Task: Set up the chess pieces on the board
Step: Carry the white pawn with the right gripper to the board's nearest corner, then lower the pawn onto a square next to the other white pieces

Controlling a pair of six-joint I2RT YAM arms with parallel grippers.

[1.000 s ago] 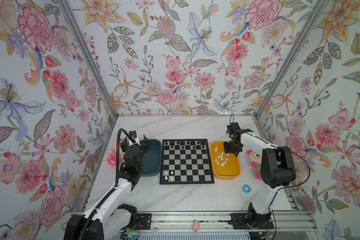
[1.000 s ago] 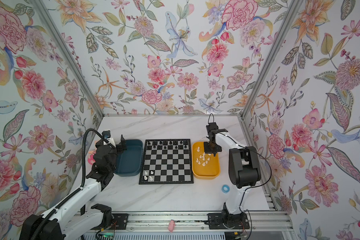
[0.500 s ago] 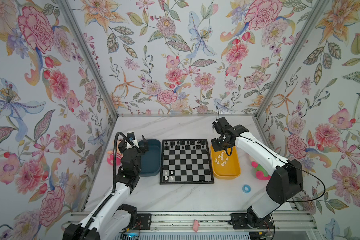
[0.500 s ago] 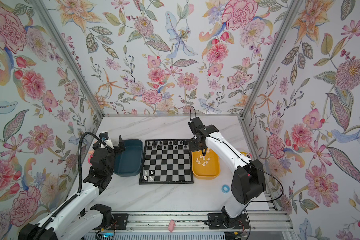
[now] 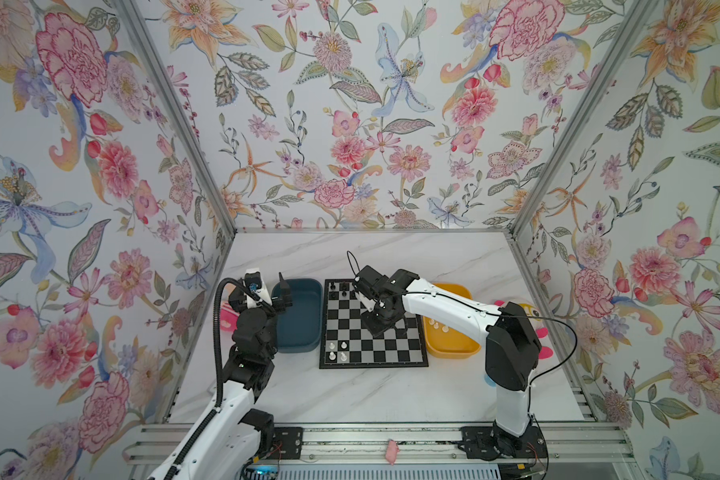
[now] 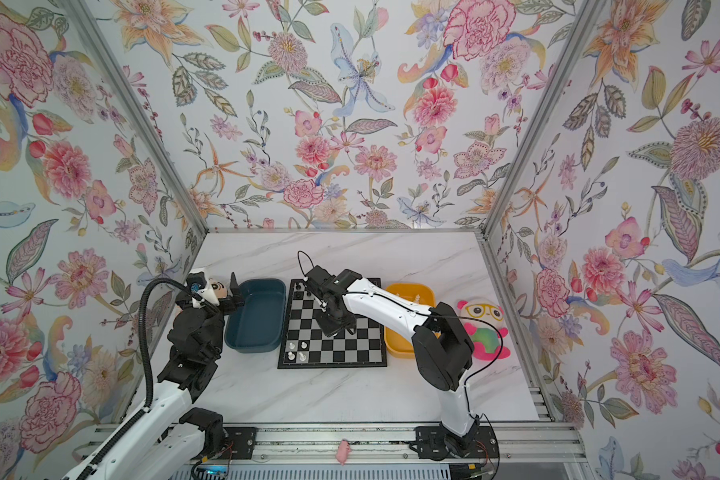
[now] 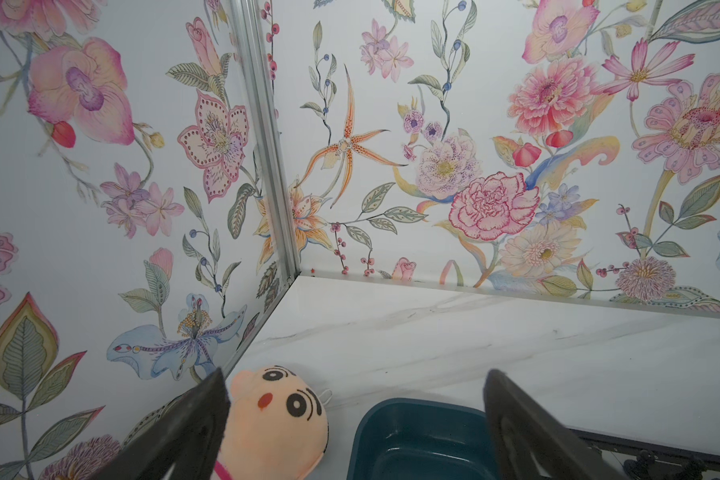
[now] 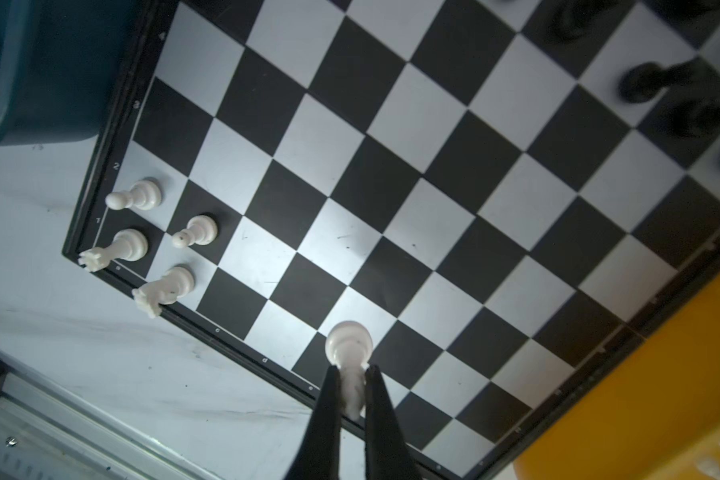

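a robot lab test cell: floral wall panels, aluminium frame posts, marble-look tabletop, mounting rail.

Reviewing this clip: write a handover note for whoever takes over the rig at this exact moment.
Left gripper: open, holding nothing, raised by the dark teal tray.
Right gripper: shut on a white chess piece, carried over the chessboard.
Done: white rook, knight and two pawns stand in one near corner; some black pieces stand on the far rows.
Left: set down the held piece, then fetch the remaining white pieces from the yellow tray.
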